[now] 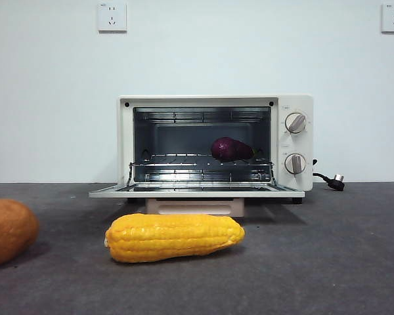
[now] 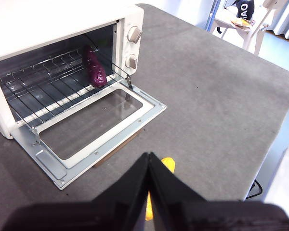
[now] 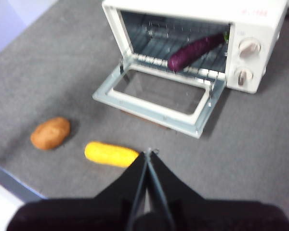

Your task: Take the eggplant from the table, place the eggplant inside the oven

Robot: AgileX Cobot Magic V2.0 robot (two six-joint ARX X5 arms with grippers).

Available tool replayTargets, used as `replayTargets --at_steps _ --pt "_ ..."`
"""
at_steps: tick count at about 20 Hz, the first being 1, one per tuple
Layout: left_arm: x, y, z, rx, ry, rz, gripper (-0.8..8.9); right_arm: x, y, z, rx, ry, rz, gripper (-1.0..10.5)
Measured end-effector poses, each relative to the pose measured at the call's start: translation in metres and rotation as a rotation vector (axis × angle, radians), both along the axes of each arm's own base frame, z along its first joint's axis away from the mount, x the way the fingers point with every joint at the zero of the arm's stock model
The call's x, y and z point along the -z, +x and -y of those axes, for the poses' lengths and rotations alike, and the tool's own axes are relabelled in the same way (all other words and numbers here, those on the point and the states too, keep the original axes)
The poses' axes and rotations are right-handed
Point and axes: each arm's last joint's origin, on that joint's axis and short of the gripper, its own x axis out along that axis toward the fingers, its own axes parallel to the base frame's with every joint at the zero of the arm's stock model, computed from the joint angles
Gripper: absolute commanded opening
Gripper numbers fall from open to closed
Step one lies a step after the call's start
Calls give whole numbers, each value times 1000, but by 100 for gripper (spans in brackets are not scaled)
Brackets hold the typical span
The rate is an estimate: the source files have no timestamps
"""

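The dark purple eggplant lies on the wire rack inside the cream-white oven, toward the knob side; it shows too in the left wrist view and the right wrist view. The oven's glass door hangs open and flat. My left gripper is shut and empty, held high over the table in front of the oven. My right gripper is also shut and empty, raised well back from the oven. Neither gripper appears in the front view.
A yellow corn cob lies on the table in front of the open door. An orange-brown rounded vegetable sits at the left edge. The oven's black cord and plug trail off on the knob side. The table's edge runs nearby.
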Motion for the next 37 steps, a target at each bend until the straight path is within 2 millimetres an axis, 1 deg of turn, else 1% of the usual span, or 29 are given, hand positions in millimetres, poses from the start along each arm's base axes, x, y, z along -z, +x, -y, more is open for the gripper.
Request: replayTargets --at_steps 5,11,15,18,21,24,30,34,37 --pt "5 18 4 0 5 -22 -6 4 -3 1 -2 -24 -43 -12" --pt "14 46 6 -20 9 -39 -6 7 -10 5 -4 -46 -81 -12" --pt "29 78 -2 -78 10 -88 -6 7 -26 13 -3 -41 -70 -12" --pt "42 101 -16 -112 -25 -130 -6 8 -43 21 -3 -37 -63 -12" --pt "60 123 -31 -152 -60 -198 -6 10 -56 28 0 -39 -66 -12" --pt "84 144 -40 -167 -75 -280 -6 10 -66 33 13 -23 -50 -12" --pt "136 180 -43 -170 -74 -404 -6 10 -79 40 44 33 -37 -12" --pt "165 195 -43 -174 -76 -466 -6 10 -79 40 61 55 -50 -12" --pt "184 203 -41 -169 -73 -500 -6 10 -79 40 71 67 -58 -12"
